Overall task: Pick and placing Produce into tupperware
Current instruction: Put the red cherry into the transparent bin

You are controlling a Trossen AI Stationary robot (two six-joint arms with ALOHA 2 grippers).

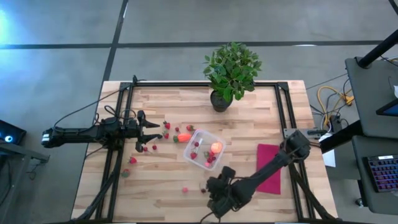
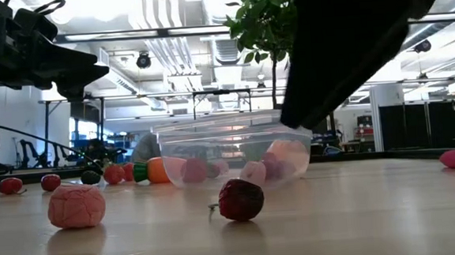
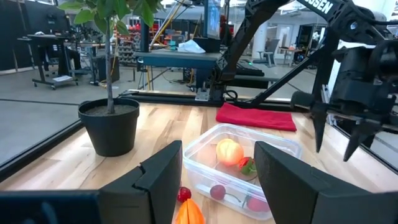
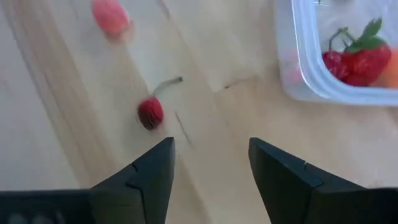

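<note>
Across wooden table (image 1: 155, 180), tupperware (image 1: 203, 149) partly filled, many strawberries (image 1: 132, 160) still loose; left gripper (image 1: 146, 130) and right gripper (image 1: 214, 202) both spread, empty.

Plenty of bare wood along the table's (image 1: 155, 199) front left. The tupperware (image 1: 203, 149) sits mid-table with loose strawberries (image 1: 166, 126) scattered on its left, so that side is cluttered. The right gripper (image 1: 219, 200), jaws apart, hangs just in front of it. The potted plant (image 1: 229, 73) blocks the back, the magenta cloth (image 1: 268, 167) lies flat at right.
</note>
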